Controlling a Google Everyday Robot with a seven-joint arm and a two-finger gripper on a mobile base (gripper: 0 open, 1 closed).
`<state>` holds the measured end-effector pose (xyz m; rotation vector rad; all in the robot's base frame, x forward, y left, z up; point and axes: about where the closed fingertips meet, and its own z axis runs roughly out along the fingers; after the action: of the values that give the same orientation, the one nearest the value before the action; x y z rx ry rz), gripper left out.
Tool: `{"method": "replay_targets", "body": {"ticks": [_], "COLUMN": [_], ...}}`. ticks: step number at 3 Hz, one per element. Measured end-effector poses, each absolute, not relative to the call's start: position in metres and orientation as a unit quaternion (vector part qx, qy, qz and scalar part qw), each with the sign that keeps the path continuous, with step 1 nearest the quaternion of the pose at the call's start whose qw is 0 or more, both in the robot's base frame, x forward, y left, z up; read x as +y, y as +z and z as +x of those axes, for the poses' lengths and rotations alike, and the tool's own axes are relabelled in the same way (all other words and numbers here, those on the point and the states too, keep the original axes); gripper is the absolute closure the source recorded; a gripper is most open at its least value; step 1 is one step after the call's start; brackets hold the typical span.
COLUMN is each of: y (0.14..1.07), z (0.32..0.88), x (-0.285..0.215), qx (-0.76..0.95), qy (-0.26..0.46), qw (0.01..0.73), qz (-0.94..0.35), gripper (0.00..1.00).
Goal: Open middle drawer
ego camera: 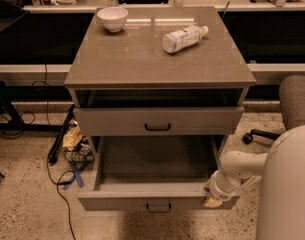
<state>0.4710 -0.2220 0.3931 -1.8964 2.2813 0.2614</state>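
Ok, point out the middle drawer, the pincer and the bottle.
middle drawer (pixel 117 202), camera view, left part of its pulled-out front panel.
pincer (pixel 212 200), camera view, its tip at the drawer's right front corner.
plastic bottle (pixel 182 38), camera view, middle of its lying body.

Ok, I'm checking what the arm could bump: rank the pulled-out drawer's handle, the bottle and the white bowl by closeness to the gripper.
The gripper is at the front right corner of the middle drawer.
1. Drawer handle, just left.
2. Bottle, cabinet top, right side.
3. White bowl, top's back left corner.
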Motion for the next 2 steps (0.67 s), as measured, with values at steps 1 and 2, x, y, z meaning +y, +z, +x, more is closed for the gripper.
{"method": "replay_targets", "body": {"ticks": [1,2], "y": [0.393,0.395], "z": [0.471,0.445], "x": [-0.222,-0.227], "qx": [0.764,0.777], "qy": [0.087,0.082], "qw": [0.082,0.096], "qz": [-0.635,-0.617], "gripper": [1.00,1.00]}}
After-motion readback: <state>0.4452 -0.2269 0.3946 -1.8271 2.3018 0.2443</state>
